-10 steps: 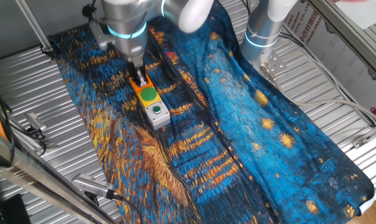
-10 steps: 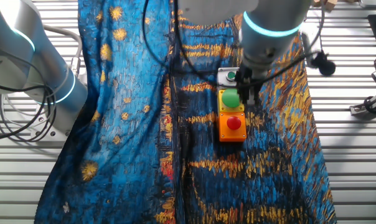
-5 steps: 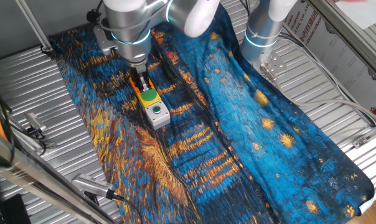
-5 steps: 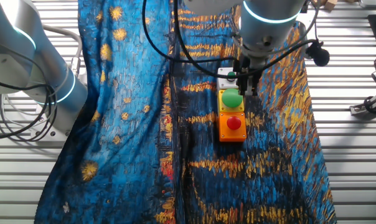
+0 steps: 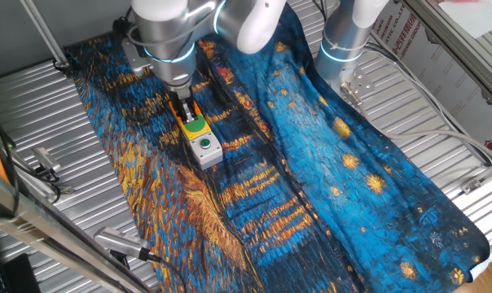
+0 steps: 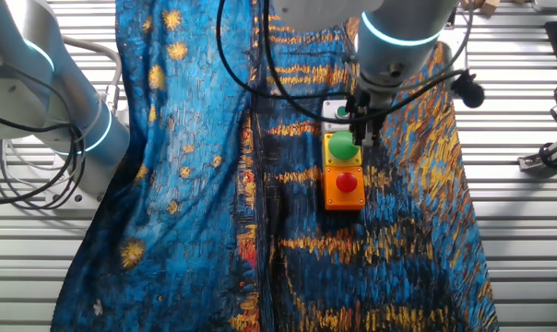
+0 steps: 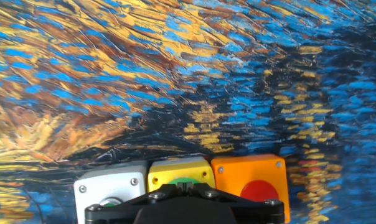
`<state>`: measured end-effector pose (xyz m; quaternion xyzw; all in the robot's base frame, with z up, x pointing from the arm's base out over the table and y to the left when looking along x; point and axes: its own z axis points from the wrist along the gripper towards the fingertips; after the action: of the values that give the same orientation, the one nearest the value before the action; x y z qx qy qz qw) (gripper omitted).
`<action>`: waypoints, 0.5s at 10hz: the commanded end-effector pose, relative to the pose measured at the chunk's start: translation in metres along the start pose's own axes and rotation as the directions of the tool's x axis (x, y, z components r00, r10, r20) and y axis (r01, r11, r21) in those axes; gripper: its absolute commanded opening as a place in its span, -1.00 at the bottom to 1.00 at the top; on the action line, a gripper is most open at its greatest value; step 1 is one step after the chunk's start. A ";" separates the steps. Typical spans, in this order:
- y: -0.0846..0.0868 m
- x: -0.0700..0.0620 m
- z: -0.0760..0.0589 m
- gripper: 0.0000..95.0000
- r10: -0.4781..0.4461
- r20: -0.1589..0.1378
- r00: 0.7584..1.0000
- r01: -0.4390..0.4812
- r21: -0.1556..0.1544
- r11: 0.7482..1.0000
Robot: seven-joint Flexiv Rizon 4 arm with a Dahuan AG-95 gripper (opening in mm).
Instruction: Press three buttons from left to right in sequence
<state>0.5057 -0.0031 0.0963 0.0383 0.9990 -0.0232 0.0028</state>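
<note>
Three button boxes stand in a row on the patterned cloth. In the other fixed view they are the grey-white box (image 6: 334, 112), the yellow box with the large green cap (image 6: 341, 148) and the orange box with the red cap (image 6: 344, 183). My gripper (image 6: 361, 137) points down at the yellow box, with its fingertips together at the edge of the green cap. I cannot tell whether they touch it. In the hand view the shut fingertips (image 7: 185, 184) sit over the green cap of the yellow box (image 7: 175, 173), between the grey-white box (image 7: 110, 186) and the orange box (image 7: 250, 177). In one fixed view my gripper (image 5: 183, 108) hides most of the orange box.
The blue and yellow cloth (image 5: 311, 163) covers the slatted metal table (image 5: 42, 122). A second arm (image 6: 48, 101) stands at the cloth's edge. Cables hang around my wrist (image 6: 260, 65). Small metal tools (image 5: 42, 167) lie on the slats.
My gripper has barely moved and is still at the green cap of the yellow box. The boxes have not moved.
</note>
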 end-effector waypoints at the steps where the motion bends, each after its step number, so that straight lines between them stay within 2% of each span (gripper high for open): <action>1: 0.000 -0.001 0.003 -1.00 0.005 0.003 1.000 -0.005 0.002 1.000; 5: -0.001 -0.001 -0.004 -1.00 0.004 0.002 1.000 -0.004 0.000 1.000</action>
<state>0.5047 -0.0039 0.1019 0.0403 0.9989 -0.0230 0.0030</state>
